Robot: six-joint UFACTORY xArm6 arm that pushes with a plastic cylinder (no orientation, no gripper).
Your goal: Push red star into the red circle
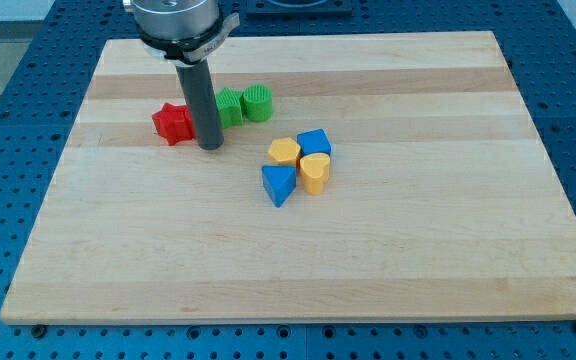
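Note:
The red star (171,123) lies on the wooden board (418,250) at the upper left. My tip (210,146) rests on the board just to the right of the star and slightly below it, close to or touching it. The rod hides the space between the red star and the green blocks. A strip of red shows along the rod's left edge, and I cannot tell whether it is the red circle. No red circle is plainly visible.
A green star (231,106) and a green ridged round block (257,102) sit just right of the rod. A cluster lies near the middle: a yellow hexagon (284,152), a blue cube (314,143), a yellow heart (315,172) and a blue triangle (279,184).

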